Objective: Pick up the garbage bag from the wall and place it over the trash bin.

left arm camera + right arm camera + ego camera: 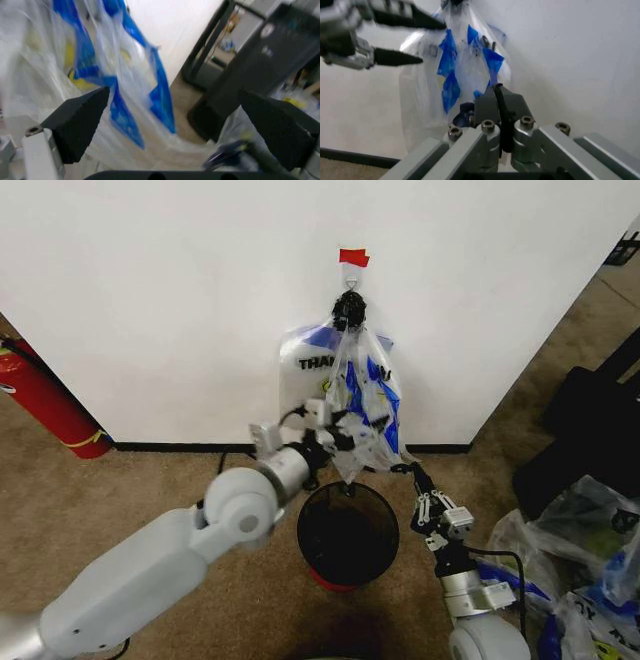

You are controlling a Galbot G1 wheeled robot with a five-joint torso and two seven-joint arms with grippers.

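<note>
The left gripper [175, 123] hovers with fingers spread wide just in front of the garbage bag [365, 405], which hangs on the wall [180, 300] above the trash bin [348, 532]. The right gripper [405, 465] sits at the bag's lower edge; whether it grips, I cannot tell.

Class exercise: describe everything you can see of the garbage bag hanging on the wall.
The garbage bag is thin, crinkly clear plastic with blue printed patches. It hangs limp from a small hook under red tape on the white wall, its gathered top dark at the hook, over a whitish printed bag. Its lower end dangles just above the trash bin. The open left claw reaches at its middle; contact is unclear.
</note>
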